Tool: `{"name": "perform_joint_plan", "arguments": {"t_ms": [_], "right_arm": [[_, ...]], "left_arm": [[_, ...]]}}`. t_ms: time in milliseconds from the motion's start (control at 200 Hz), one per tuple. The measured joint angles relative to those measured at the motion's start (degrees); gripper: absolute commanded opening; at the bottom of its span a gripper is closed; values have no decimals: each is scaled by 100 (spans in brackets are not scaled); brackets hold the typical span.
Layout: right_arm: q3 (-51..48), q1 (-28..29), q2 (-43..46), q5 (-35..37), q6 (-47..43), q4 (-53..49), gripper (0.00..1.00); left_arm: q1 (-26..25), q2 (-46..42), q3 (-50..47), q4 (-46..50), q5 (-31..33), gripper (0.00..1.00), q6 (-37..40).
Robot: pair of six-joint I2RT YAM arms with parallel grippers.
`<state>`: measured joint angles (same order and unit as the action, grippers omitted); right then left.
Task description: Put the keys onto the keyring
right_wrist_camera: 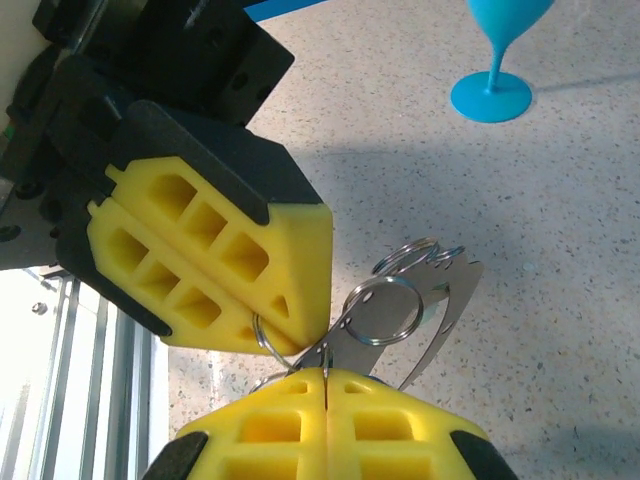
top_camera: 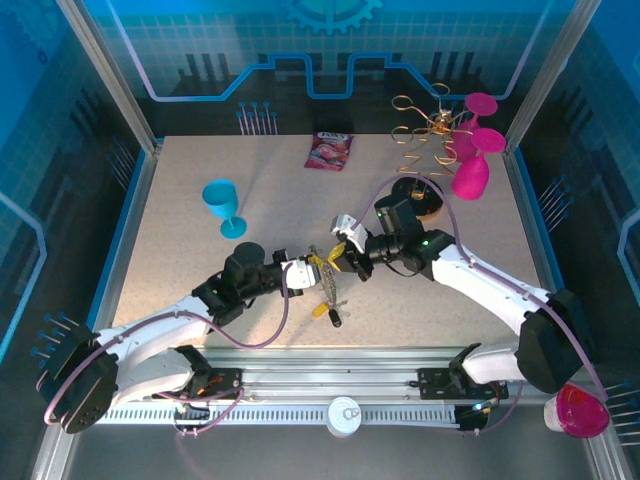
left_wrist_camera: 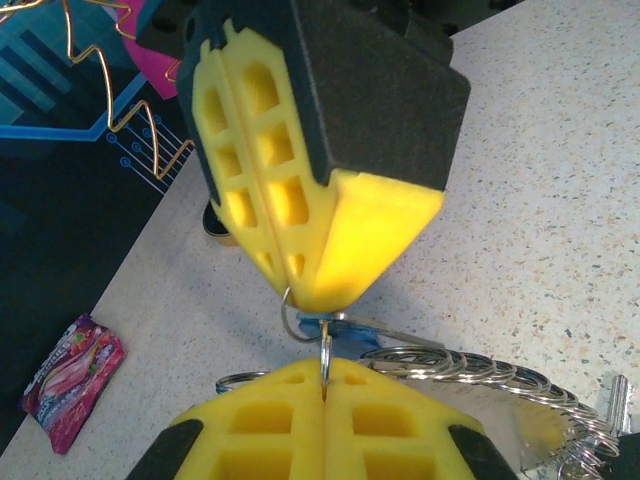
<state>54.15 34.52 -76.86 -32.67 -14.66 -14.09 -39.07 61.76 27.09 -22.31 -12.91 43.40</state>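
Both tools (top_camera: 318,266) (top_camera: 341,252) pinch keyring (top_camera: 327,285) mid-table, edges far

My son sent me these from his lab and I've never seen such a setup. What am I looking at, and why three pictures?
These are two robot arms bolted at the near edge of a table, each ending in a two-finger gripper with yellow foam pads. The overhead picture comes from a fixed camera above and behind them; the other two come from small cameras on each wrist, looking past that arm's own fingers.

In the middle of the table the left gripper and right gripper meet tip to tip. Both are shut, each pinching thin metal rings of the keyring, a loop of silvery links hanging between them.

Some keys hang in the air just below. On the table: a blue goblet, a pink snack packet, a gold wire rack and pink goblets.
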Motion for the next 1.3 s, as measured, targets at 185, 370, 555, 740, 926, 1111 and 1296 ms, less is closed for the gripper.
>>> {"name": "perform_joint_plan", "arguments": {"t_ms": [185, 370, 555, 740, 926, 1111, 1296], "right_arm": [[52, -11, -31, -79, -111, -63, 0], [22, -20, 46, 251, -144, -92, 0], [-101, -59, 428, 605, -374, -363, 0], [-39, -59, 367, 201, -457, -699, 0], [181, -59, 61, -201, -466, -739, 0], [343, -59, -146, -374, -448, -728, 0], [393, -59, -278, -337, -422, -739, 0]], "left_arm": [[0, 0, -20, -7, -2, 0, 0], [2, 2, -26, -9, 0, 0, 0], [0, 2, -26, -11, 0, 0, 0], [0, 2, -26, -11, 0, 0, 2], [0, 2, -26, -11, -2, 0, 17], [0, 2, -26, -11, -4, 0, 24], [17, 2, -26, -11, -2, 0, 31]]}}
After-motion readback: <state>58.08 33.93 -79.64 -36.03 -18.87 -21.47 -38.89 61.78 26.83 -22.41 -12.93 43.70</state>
